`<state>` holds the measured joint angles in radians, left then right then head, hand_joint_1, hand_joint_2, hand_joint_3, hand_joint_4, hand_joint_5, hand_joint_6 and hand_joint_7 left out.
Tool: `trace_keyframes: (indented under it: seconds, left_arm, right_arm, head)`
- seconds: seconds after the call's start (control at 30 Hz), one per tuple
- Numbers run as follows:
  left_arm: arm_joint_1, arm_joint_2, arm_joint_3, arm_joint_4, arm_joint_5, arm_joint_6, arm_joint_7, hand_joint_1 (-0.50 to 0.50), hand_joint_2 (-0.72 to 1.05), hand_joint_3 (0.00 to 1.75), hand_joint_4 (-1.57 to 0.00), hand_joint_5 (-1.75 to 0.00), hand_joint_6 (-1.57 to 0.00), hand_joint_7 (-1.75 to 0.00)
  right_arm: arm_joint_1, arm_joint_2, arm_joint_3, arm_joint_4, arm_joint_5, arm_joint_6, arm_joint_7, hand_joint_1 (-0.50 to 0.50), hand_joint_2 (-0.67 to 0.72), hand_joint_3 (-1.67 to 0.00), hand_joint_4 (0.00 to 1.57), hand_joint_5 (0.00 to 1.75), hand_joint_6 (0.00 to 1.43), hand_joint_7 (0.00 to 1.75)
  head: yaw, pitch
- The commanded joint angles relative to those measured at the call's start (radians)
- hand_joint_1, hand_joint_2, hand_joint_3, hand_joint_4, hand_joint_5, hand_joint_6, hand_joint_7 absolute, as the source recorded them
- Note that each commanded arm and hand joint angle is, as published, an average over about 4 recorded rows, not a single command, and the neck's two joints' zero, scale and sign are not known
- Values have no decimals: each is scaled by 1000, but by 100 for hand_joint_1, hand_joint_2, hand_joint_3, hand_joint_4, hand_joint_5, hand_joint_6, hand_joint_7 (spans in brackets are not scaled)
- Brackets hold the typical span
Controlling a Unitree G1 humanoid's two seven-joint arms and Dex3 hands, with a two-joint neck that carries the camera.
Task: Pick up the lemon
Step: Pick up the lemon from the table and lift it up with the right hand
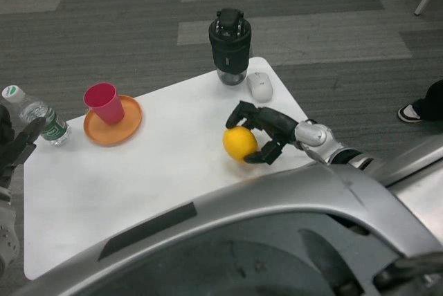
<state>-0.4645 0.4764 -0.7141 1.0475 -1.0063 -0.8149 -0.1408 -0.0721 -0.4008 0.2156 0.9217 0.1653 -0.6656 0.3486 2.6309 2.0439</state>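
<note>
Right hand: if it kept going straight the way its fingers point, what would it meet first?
The lemon. The right hand already curls around it, fingers on either side; whether they press it is unclear.

lemon (239, 143): plain bright yellow
right hand (265, 132): black, on a silver forearm
left hand (15, 145): black
table (138, 185): white
cup (105, 103): pinkish red
plate (113, 122): orange
bottle (38, 116): clear, white cap, label probably green
jar (230, 45): black top, clear base
mouse (261, 86): white
floor (311, 19): dark grey with paler grey bands
shoe (410, 113): black and white
</note>
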Motion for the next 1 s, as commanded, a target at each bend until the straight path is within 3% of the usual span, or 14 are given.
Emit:
trace_keyframes:
  seconds: [0.03, 0.37, 1.0]
  left_arm:
    - [-5, 10, 12, -2, 6, -1, -5, 50, 78, 9, 0, 0, 0, 0]
    - [-3, 5, 28, -1, 20, 0, -5, 50, 78, 9, 0, 0, 0, 0]
    - [-2, -18, 31, 1, 20, 5, -5, 50, 78, 4, 0, 0, 0, 0]
  right_arm:
    - [-13, 13, 0, -60, 31, -7, -23, 8, -60, -111, 11, 175, 14, 150]
    - [-57, 46, 0, -124, 68, -6, -67, 8, -57, -111, 16, 175, 14, 147]
    - [-122, 82, -6, -196, 96, -6, -155, 8, -57, -111, 26, 175, 23, 147]
  head:
    - [8, 8]
    - [71, 52]
    - [383, 135]
